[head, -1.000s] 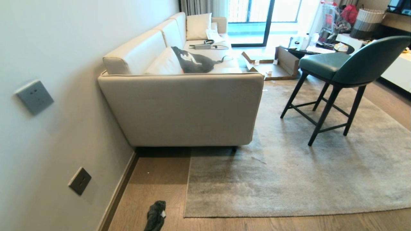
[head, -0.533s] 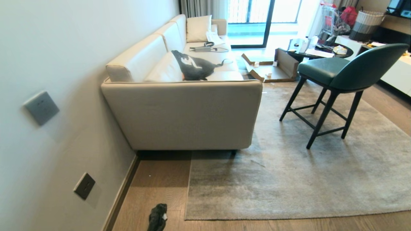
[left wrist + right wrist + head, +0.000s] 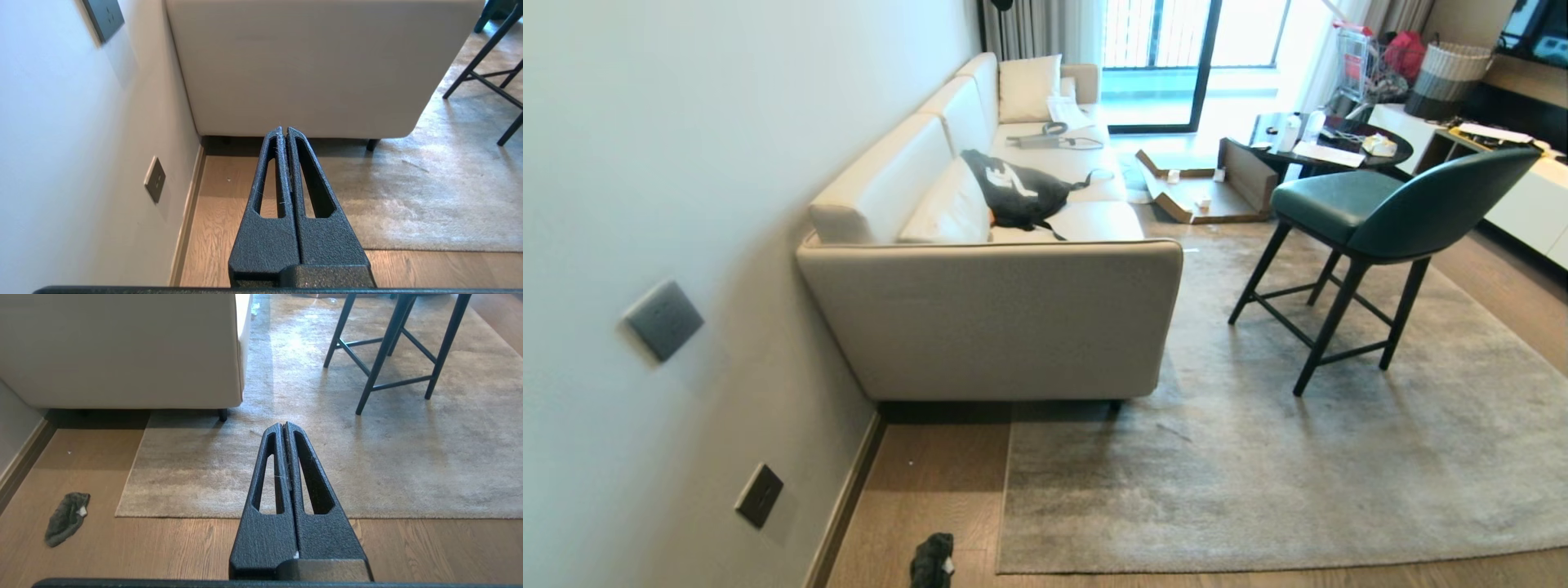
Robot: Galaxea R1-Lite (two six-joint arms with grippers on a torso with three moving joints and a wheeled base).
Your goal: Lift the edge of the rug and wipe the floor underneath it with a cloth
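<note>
The grey-beige rug lies flat, and its near rug edge [image 3: 1176, 568] and corner [image 3: 118, 514] rest on the brown wood floor [image 3: 923, 498]. A small dark grey cloth [image 3: 932, 559] [image 3: 65, 517] with a white patch lies on the floor left of that corner, near the wall. Neither arm shows in the head view. My left gripper [image 3: 284, 130] is shut and empty, held above the floor in front of the sofa end. My right gripper [image 3: 283, 425] is also shut and empty, held above the rug's near part.
A cream sofa [image 3: 996, 318] stands against the left wall [image 3: 686, 245] with a black bag [image 3: 1017, 192] on its seat. A green bar chair [image 3: 1372, 220] stands on the rug to the right. Cardboard [image 3: 1201, 184] and a dark round table [image 3: 1331, 147] sit further back.
The whole head view has shifted: sofa, chair and wall sockets sit lower in the picture and the cloth is nearer the bottom edge. The camera moved; the things themselves stayed put.
</note>
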